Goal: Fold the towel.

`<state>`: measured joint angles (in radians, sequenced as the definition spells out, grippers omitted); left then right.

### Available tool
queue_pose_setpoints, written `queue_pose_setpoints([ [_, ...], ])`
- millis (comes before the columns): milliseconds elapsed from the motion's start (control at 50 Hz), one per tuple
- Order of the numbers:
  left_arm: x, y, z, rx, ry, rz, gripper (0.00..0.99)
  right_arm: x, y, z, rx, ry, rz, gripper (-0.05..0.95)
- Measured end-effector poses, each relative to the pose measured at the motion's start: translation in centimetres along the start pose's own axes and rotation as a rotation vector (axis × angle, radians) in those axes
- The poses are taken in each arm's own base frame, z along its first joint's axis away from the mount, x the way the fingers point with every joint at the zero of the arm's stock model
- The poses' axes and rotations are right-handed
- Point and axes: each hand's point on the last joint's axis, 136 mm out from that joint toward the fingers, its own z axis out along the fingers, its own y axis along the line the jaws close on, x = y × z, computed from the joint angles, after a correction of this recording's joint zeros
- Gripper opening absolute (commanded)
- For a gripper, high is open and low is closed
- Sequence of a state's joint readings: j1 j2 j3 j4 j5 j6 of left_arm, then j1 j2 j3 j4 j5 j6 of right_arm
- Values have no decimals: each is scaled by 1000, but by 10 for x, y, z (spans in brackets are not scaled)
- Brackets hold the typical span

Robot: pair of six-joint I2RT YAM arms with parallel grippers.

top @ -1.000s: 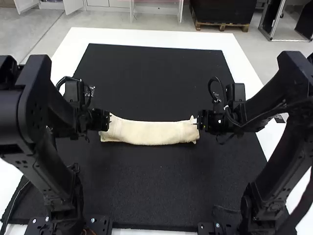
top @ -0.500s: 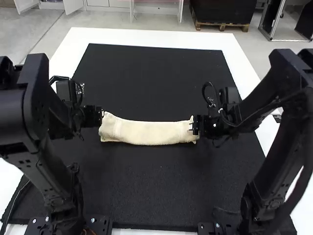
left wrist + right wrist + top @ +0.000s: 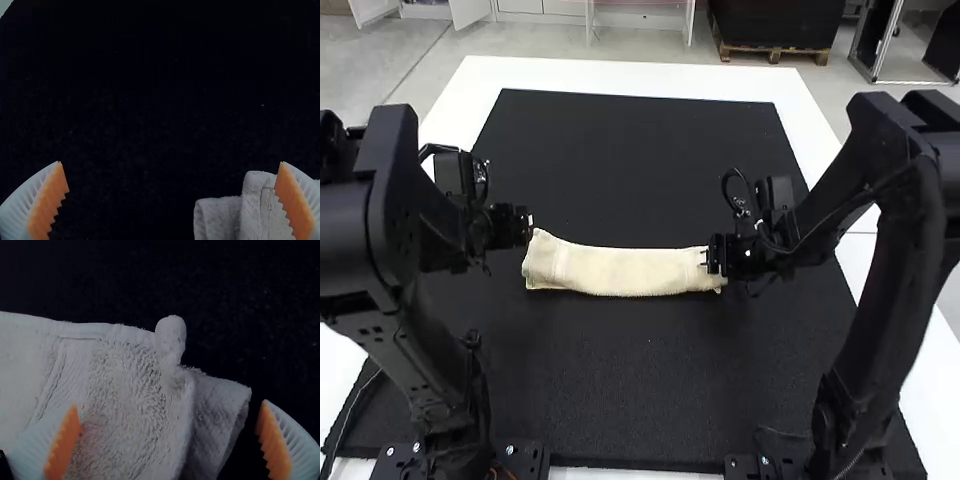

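Left gripper (image 3: pixel 170 162) and right gripper (image 3: pixel 170 403): both mine, both wide, one at each end of the towel (image 3: pixel 620 271), a folded strip on the mat (image 3: pixel 630 390). Probable step: end-to-end fold. Next: align, then grip an end.

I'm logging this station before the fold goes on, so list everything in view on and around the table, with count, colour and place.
Towel: 1, cream, folded into a strip lying crosswise on the mat
Mat: 1, black, on the table, under the towel
Table: 1, white, showing around the mat
Arms: 2, black, left arm and right arm at their own sides
Left gripper: 1, white and orange fingers, open at the towel's left end
Right gripper: 1, white and orange fingers, open at the towel's right end
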<state>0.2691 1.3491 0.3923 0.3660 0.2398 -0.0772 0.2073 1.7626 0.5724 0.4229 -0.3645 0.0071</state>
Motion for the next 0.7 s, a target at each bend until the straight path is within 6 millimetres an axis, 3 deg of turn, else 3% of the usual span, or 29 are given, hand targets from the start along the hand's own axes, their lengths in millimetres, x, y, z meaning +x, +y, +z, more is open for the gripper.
queue_pose_setpoints([
  [100, -5, -1, -3, 2, -13, -3, 967, -1, -3, 3, 13, -5, -4, 380],
  [120, -7, -1, -3, 3, -17, -3, 967, -1, -5, 4, 18, -6, -5, 272],
  [140, -8, -1, -3, 3, -20, -4, 967, -1, -7, 5, 29, -6, -7, 87],
  [160, -9, -2, -4, 4, -24, -5, 967, -1, -9, 5, 34, -5, -6, 18],
  [220, -12, -2, -4, 5, -29, -8, 967, 1, -6, 9, 14, 4, -4, -21],
  [480, -10, -4, -4, 17, -20, -31, 967, 0, -4, 10, -14, 13, -4, -23],
  [700, -7, -4, -4, 19, -10, -39, 967, -10, 3, -16, -55, 21, 32, -23],
])
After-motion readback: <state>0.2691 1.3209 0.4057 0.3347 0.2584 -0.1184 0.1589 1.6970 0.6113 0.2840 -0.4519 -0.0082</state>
